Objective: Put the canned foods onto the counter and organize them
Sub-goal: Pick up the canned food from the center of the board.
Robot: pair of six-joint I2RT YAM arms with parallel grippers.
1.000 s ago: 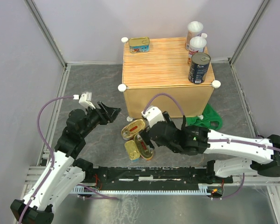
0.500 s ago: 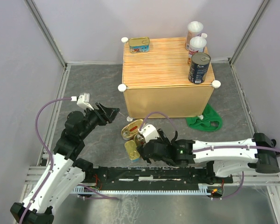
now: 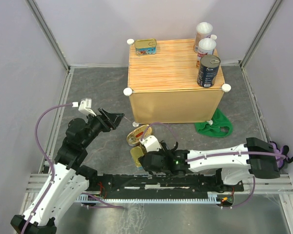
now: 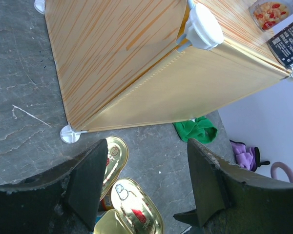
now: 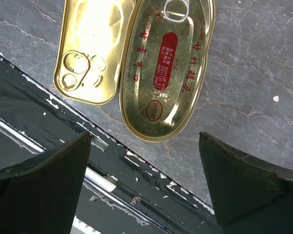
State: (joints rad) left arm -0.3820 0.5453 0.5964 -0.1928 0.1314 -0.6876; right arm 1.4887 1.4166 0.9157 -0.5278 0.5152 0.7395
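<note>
Oval can (image 5: pixel 166 68) lies flat, pull-ring end pointing away from the spread-open right gripper (image 5: pixel 144 146).

Cans (image 3: pixel 208 70) on counter (image 3: pixel 166 63) (floor tins (image 3: pixel 138 135) before it)

The top camera looks down from the near side, the left wrist faces the far counter (image 4: pixel 136 63), and the right wrist sits close above an oval tin (image 5: pixel 166 68) both wrists see.
</note>
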